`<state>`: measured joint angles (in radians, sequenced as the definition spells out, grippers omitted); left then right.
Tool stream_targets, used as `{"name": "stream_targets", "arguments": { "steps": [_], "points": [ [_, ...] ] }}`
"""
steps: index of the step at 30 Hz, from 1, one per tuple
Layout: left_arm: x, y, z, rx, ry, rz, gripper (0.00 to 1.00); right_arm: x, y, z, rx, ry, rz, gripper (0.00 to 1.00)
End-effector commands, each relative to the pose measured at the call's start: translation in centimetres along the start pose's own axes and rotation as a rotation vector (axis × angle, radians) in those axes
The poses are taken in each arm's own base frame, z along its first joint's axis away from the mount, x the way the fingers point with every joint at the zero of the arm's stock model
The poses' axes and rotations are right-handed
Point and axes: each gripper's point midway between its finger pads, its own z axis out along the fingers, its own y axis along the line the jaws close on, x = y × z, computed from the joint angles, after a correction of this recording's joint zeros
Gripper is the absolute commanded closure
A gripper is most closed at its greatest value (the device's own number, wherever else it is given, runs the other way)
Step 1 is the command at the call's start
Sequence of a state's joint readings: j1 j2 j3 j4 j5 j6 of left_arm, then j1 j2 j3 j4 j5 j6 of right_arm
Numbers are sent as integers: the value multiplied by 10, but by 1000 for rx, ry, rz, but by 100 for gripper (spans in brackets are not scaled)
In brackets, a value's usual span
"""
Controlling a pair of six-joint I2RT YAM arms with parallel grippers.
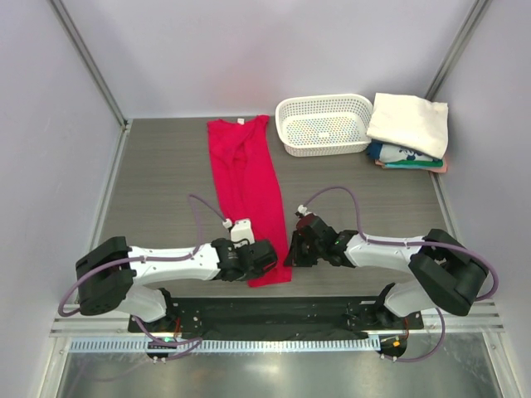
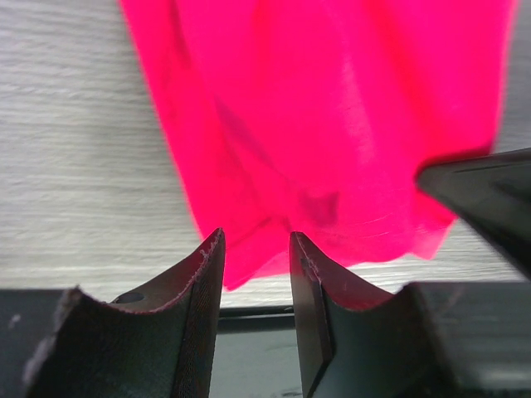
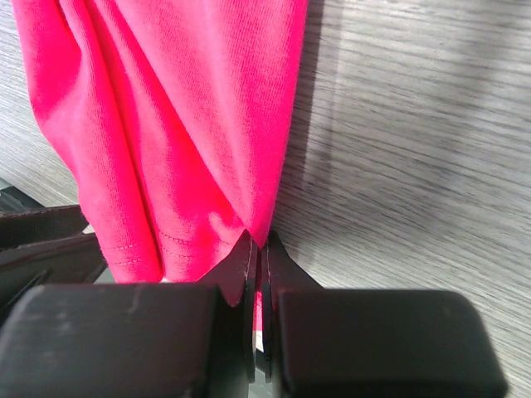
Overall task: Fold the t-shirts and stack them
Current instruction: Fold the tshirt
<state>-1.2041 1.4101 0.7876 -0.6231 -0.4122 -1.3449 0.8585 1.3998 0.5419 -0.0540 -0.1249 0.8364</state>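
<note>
A crimson-red t-shirt [image 1: 245, 182] lies folded lengthwise as a long strip down the middle of the table, collar at the far end. My right gripper [image 1: 292, 249] is shut on the near right corner of its hem [image 3: 258, 242], and the red cloth [image 3: 166, 124] is pinched between the pads. My left gripper [image 1: 264, 259] is at the near left corner of the hem. Its jaws [image 2: 253, 240] stand apart, with the edge of the red cloth [image 2: 332, 124] just beyond the tips. A cream-white folded t-shirt [image 1: 408, 123] tops a stack with a teal-printed one [image 1: 405, 157] at the far right.
A white perforated basket [image 1: 323, 124] stands at the back, between the red shirt and the folded stack. The black base rail [image 1: 274, 311] runs along the near table edge, just behind both grippers. The right gripper's finger [image 2: 489, 199] shows at the right of the left wrist view.
</note>
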Motion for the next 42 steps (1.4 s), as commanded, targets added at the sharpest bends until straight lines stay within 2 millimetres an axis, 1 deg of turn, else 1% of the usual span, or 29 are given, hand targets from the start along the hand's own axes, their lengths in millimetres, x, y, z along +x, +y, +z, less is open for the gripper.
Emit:
{"name": "stream_targets", "arguments": {
  "steps": [1,5,9,13,17,21,24,26,29,30,32,33,35,38,39,40,41,42],
  "points": [
    [-21,-29,-3,111,-97,-79,62,-2,-2,1,1,-10,-13,99],
    [-25,-32,-2,122,-120,-79,61,-1,-4,2,6,-7,-12,99],
    [-22,-38,2,122,-106,-72,61,1,-5,4,8,1,-12,99],
    [-11,-33,10,92,-65,-69,62,2,-7,6,14,6,-14,99],
    [-7,-29,10,85,-50,-82,62,3,-8,6,16,8,-15,99],
    [-4,-24,12,79,-42,-85,58,5,-10,8,21,12,-14,99],
    [1,-23,14,72,-33,-78,51,5,-11,9,23,16,-18,99],
    [3,-24,14,73,-30,-81,50,5,-11,9,22,16,-17,99],
    [4,-24,16,67,-36,-82,54,5,-12,10,25,18,-20,99],
    [4,-23,17,66,-42,-82,60,5,-12,10,26,19,-18,99],
    [1,-25,15,72,-51,-87,65,6,-12,11,25,23,-22,99],
    [-1,-26,14,76,-60,-88,70,6,-13,11,28,24,-22,99],
    [-7,-28,11,84,-79,-86,73,6,-12,11,26,24,-22,99],
    [-14,-31,6,81,-103,-77,82,6,-12,11,26,24,-25,99],
    [-15,-29,5,70,-104,-70,89,6,-13,11,27,23,-24,99],
    [-17,-30,3,71,-109,-67,94,6,-13,11,27,22,-24,99],
    [-20,-32,0,78,-117,-66,97,7,-13,11,26,24,-27,99],
    [-21,-29,-2,65,-120,-54,100,7,-13,11,26,26,-25,99]
  ]
}}
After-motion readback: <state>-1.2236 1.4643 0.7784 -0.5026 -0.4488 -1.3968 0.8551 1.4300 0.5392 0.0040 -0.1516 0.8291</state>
